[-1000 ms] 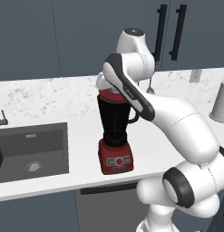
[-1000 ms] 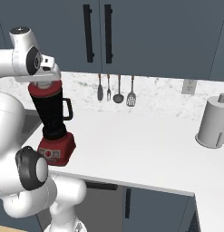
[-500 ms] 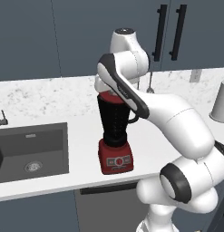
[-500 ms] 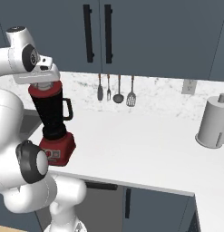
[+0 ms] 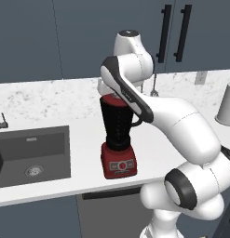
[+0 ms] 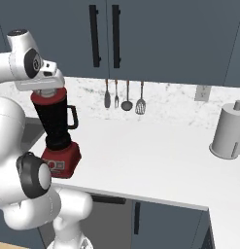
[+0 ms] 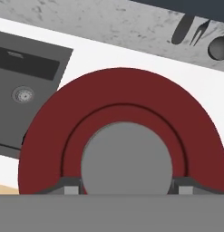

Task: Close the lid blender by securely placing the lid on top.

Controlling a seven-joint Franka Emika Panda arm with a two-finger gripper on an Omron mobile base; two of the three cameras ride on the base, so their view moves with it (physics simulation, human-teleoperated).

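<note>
The blender [image 5: 117, 130] [image 6: 56, 126], a dark jar with a side handle on a red base, stands near the counter's front edge. The red lid [image 6: 48, 96] [image 5: 115, 99] lies level on the jar's mouth. My gripper [image 6: 46, 89] [image 5: 107, 89] comes down on it from above. In the hand view the lid [image 7: 122, 99] spreads wide, and the gripper [image 7: 124, 186] is shut on the lid's grey knob [image 7: 127, 154], one fingertip [image 7: 70, 185] on each side. The jar below is hidden by the lid there.
A dark sink [image 5: 32, 148] [image 7: 27, 68] is set into the counter left of the blender. Utensils [image 6: 126, 95] hang on the back wall. A grey paper towel holder [image 6: 228, 133] [image 5: 226, 104] stands far right. Dark cabinets hang overhead.
The arm's upper joints have swung slightly to the left. The gripper stays shut on the lid at the jar's mouth.
</note>
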